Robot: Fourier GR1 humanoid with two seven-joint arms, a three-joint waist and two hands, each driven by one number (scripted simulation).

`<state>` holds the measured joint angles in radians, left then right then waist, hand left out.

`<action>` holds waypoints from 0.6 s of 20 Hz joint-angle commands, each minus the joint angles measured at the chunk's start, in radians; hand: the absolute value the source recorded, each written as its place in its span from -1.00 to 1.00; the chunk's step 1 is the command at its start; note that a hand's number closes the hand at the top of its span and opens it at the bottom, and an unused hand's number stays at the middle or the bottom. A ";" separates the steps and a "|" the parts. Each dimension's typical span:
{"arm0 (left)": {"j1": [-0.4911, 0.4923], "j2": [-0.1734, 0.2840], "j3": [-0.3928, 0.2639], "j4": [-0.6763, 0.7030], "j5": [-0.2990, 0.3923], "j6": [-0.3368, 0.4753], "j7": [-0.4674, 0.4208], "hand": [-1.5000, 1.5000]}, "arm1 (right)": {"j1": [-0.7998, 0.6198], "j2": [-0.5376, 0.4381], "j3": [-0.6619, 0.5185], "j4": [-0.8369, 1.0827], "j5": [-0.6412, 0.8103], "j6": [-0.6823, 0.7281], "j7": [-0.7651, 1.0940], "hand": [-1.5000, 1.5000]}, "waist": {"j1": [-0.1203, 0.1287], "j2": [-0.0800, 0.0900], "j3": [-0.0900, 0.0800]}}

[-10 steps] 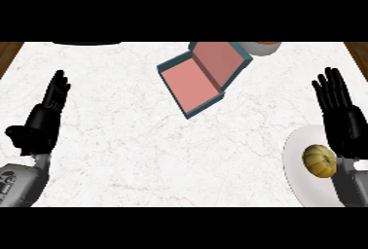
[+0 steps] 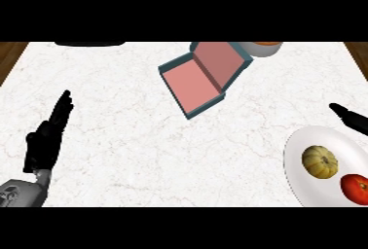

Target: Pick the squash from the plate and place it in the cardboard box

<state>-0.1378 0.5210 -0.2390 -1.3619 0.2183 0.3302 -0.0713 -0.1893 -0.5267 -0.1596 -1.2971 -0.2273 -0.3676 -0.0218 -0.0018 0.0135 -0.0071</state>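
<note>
The squash (image 2: 320,162) — yellowish, ribbed, rounded — lies on the white plate (image 2: 298,170) at the counter's (image 2: 129,146) right edge toward the near corner, and nothing touches it. Just beside it on the same plate, nearer the right edge, sits a red tomato-like fruit (image 2: 355,188), partly cut off by the view. The cardboard box (image 2: 205,78) lies open toward the far edge, a little right of the middle, turned at an angle, with pinkish inner faces and a dark teal rim; it is well apart from the plate. Just beyond the box at the far edge stands a pale bowl (image 2: 260,47) with something orange inside. The left hand (image 2: 46,138) shows near the left edge, open, fingers straight and pointing away, holding nothing. Of the right hand (image 2: 350,118) only dark fingertips show at the right edge, just beyond the plate's rim — straight as far as can be seen, gripping nothing.
</note>
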 commanded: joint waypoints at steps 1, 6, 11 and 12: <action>0.051 -0.023 -0.044 -0.022 -0.023 0.017 0.039 0.00 | 0.054 0.079 -0.060 0.024 0.047 -0.246 0.059 -1.00 | -0.006 -0.017 0.007; 0.099 -0.040 -0.053 -0.125 -0.079 0.048 0.122 0.00 | 0.168 0.015 -0.027 -0.145 0.097 -0.174 0.098 -1.00 | -0.004 -0.016 0.007; 0.085 -0.045 -0.046 -0.123 -0.066 0.048 0.124 0.00 | 0.238 -0.197 0.095 -0.155 0.212 -0.013 0.285 -1.00 | -0.004 -0.017 0.004; 0.108 -0.041 -0.041 -0.089 -0.078 0.042 0.061 0.00 | 0.249 -0.226 0.115 -0.160 0.215 0.033 0.324 -1.00 | -0.002 -0.015 0.003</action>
<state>-0.0426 0.4836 -0.2806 -1.4569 0.1548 0.3687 0.0128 0.0076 -0.6395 -0.1122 -1.4248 -0.0745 -0.4285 0.1852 -0.0051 -0.0017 -0.0024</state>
